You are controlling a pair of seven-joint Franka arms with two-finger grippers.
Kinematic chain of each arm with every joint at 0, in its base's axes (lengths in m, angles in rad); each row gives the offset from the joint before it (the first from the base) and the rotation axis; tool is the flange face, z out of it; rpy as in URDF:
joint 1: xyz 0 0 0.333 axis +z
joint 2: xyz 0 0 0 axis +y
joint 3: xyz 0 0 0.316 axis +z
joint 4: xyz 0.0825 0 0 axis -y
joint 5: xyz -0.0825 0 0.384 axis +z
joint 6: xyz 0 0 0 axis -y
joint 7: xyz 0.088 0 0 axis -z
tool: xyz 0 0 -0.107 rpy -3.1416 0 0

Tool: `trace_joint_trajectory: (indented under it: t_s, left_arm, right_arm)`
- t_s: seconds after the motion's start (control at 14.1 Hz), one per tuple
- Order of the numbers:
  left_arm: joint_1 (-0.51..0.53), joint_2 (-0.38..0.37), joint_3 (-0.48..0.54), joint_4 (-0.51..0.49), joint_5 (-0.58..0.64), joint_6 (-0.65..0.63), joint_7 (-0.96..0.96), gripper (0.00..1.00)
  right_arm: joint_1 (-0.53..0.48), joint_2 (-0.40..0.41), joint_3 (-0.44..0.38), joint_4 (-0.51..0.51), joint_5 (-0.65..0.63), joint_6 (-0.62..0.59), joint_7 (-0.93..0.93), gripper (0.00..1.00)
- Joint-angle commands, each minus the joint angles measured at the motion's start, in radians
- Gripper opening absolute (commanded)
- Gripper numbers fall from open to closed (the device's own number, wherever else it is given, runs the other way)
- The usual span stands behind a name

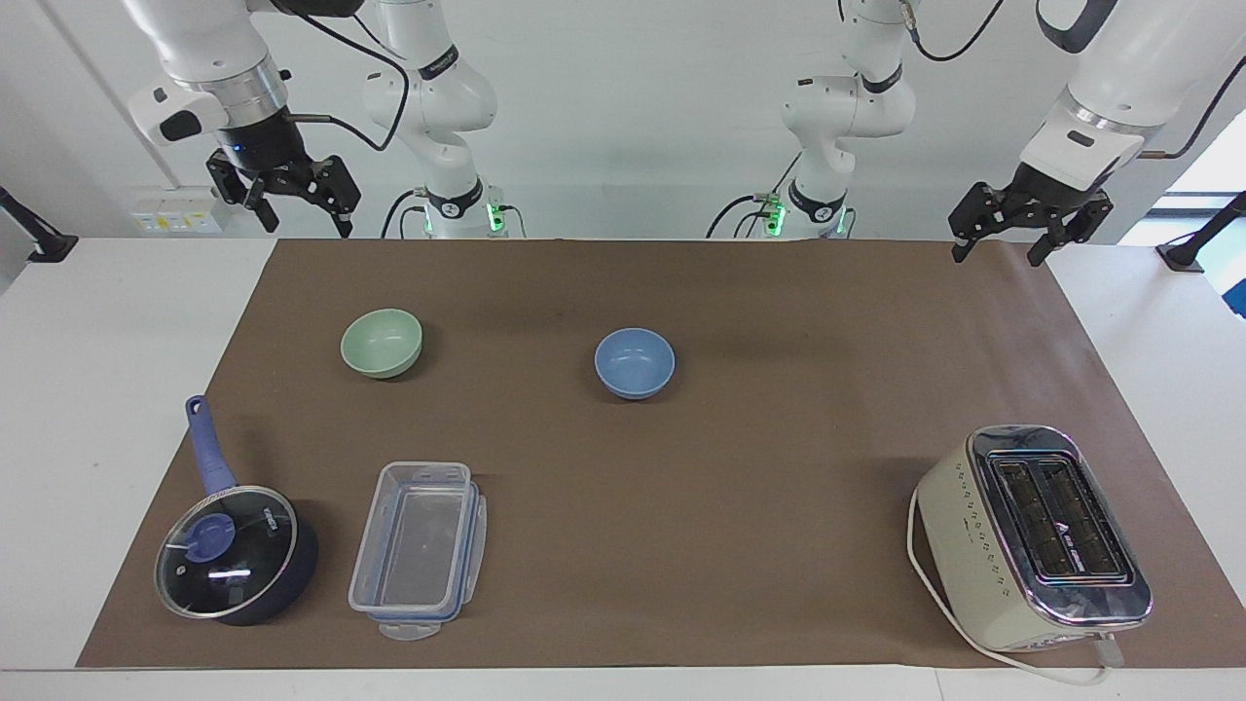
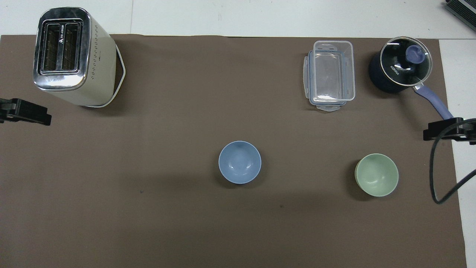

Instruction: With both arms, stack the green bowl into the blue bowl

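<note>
The green bowl [image 1: 382, 342] stands upright and empty on the brown mat, toward the right arm's end of the table; it also shows in the overhead view [image 2: 376, 174]. The blue bowl [image 1: 635, 362] stands upright and empty near the mat's middle, well apart from it, and shows in the overhead view [image 2: 240, 162] too. My right gripper [image 1: 304, 226] hangs open and empty, high over the right arm's side of the mat, about midway between front and back. My left gripper [image 1: 995, 255] hangs open and empty, high over the left arm's side of the mat, also about midway. Only the grippers' tips show in the overhead view, left [image 2: 26, 111] and right [image 2: 446, 131].
A cream toaster [image 1: 1032, 535] stands far from the robots at the left arm's end. A clear plastic container [image 1: 421, 540] and a dark blue lidded saucepan [image 1: 234, 555] stand farther from the robots than the green bowl. A black cable [image 2: 437, 178] hangs by the right gripper.
</note>
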State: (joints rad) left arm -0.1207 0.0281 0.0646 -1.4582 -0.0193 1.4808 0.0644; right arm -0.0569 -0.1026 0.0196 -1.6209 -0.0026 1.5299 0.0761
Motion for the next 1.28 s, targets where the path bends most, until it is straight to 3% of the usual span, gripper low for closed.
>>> trace_joint_trajectory:
  t_s: [0.0, 1.21]
  left_arm:
    - [0.015, -0.022, -0.009, -0.021, -0.011, -0.007, 0.0, 1.0]
    - [0.015, -0.022, -0.009, -0.021, -0.011, -0.007, 0.002, 1.0]
  right_arm:
    - [-0.009, -0.011, 0.003, -0.007, 0.021, -0.005, -0.012, 1.0]
    - [0.002, -0.012, 0.01, -0.01, 0.024, -0.014, -0.006, 1.0]
